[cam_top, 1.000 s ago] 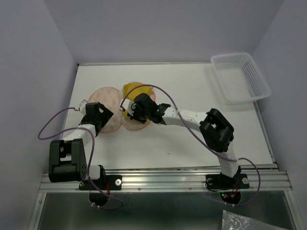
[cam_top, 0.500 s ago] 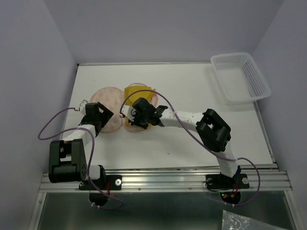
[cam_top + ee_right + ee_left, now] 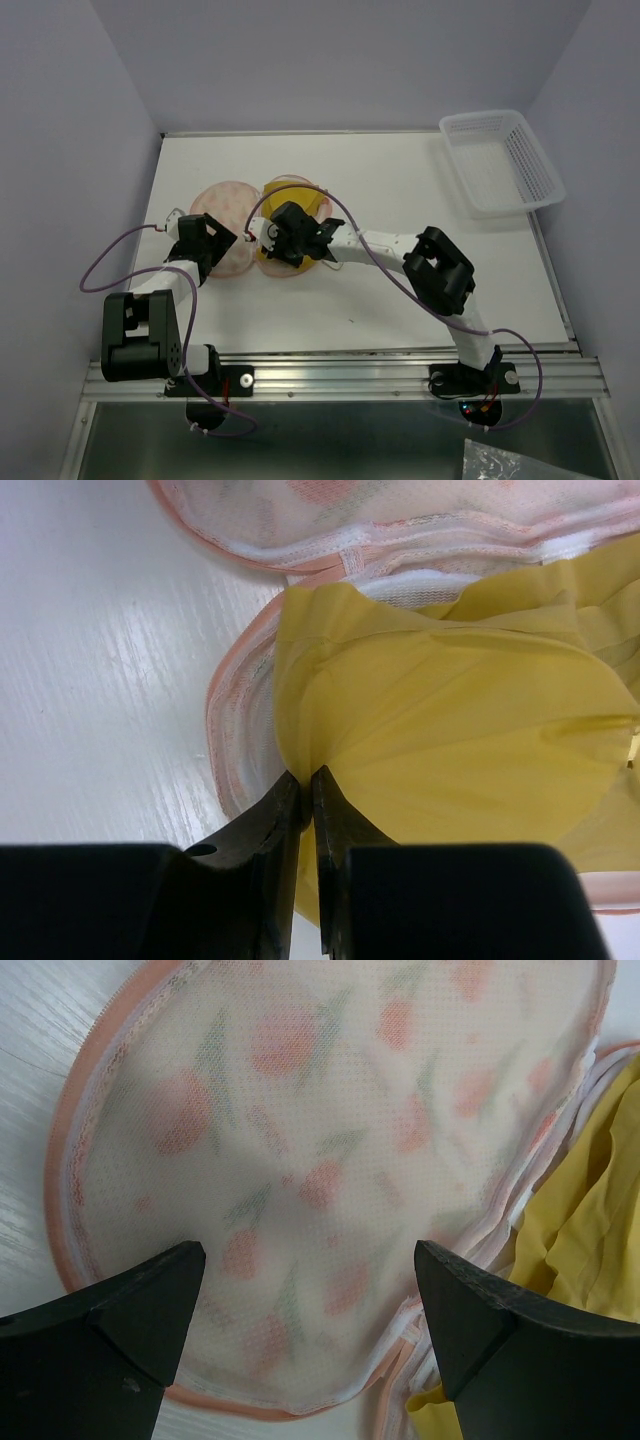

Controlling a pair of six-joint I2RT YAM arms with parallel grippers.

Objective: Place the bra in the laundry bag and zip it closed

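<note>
White table [image 3: 400,200]: right end effector [image 3: 306,776] pinches creased mustard bra [image 3: 450,740]; left end effector [image 3: 310,1252] apparently spread.

- From above, the black right gripper [image 3: 275,245] hides much of the mustard-yellow soft fabric bra [image 3: 300,198].
- The top edge of the left wrist view cuts the peach printed mesh laundry bag [image 3: 330,1160].
- The right edge of the right wrist view cuts the bra.

top: high, from near edge, looking down on whole worktop [image 3: 400,180] | left wrist: close over bag [image 3: 330,1160] | right wrist: close over bra [image 3: 450,730] | shared by all: bag and bra
</note>
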